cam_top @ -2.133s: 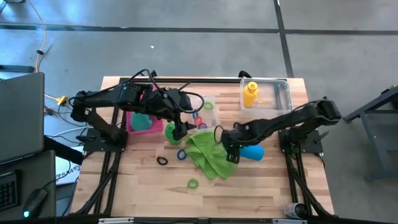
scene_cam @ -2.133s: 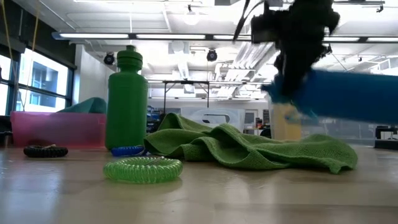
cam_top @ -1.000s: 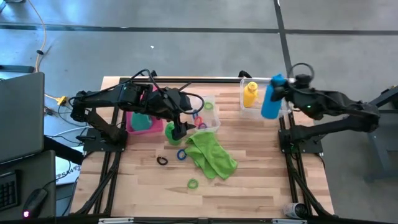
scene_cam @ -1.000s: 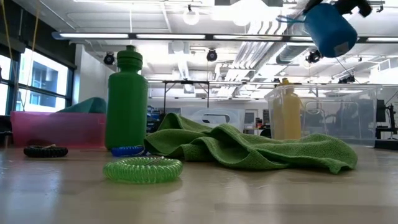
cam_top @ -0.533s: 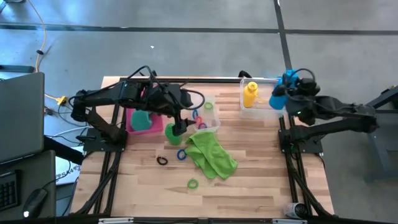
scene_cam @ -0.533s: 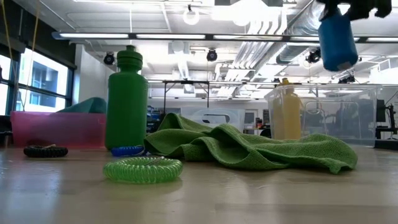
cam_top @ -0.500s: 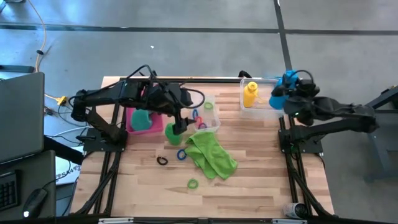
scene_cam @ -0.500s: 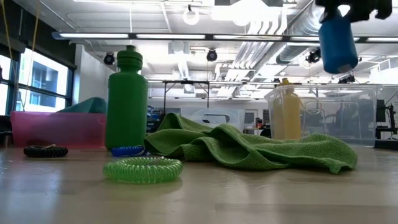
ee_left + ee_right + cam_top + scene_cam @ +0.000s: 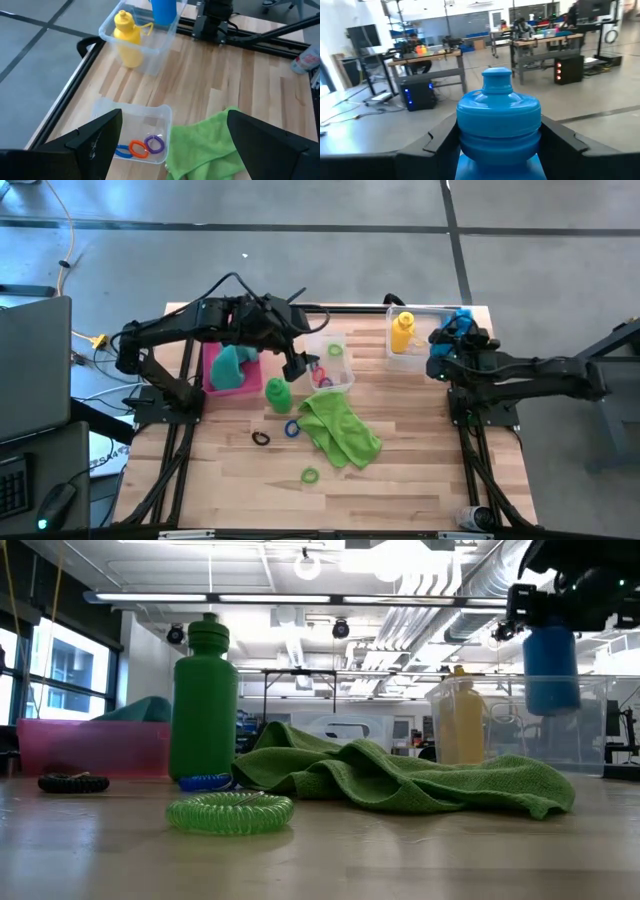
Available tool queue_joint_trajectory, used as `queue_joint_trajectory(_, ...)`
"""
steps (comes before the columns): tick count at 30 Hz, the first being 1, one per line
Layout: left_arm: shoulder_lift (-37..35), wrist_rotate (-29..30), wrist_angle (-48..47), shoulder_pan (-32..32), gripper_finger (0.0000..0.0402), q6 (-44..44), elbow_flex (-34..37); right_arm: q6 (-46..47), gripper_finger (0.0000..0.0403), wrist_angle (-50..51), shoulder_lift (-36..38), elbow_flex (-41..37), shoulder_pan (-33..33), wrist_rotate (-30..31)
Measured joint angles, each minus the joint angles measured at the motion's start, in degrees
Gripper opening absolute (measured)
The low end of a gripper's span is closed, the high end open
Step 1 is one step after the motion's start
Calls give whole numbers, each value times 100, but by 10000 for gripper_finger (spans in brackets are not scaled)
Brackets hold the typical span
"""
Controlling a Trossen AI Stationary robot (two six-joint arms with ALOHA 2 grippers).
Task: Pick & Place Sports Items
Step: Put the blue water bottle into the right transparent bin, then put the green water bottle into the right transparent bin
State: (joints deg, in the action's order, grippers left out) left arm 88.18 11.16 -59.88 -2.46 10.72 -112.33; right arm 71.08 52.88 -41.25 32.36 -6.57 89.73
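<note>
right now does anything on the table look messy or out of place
Mostly the lime green towel: it lies crumpled on the bare wood, with loose rings scattered near it. The green bottle stands upright beside it. Nothing looks spilled or damaged.

Pink tray (image 9: 211, 370); two clear boxes (image 9: 455, 340) (image 9: 340, 374); laptop (image 9: 30, 370)
</note>
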Motion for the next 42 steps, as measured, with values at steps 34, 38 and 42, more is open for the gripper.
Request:
queue_joint_trajectory(34,0,0,-9,-205,353,20,0,-4040,302,-2362,77,206,-629,-1093)
queue_joint_trajectory(38,0,0,-9,-205,353,-7,0,-5390,303,-3324,124,420,-629,-1745)
queue_joint_trajectory(42,0,0,-13,-205,353,-20,0,-6299,303,-4216,163,549,-586,-2275)
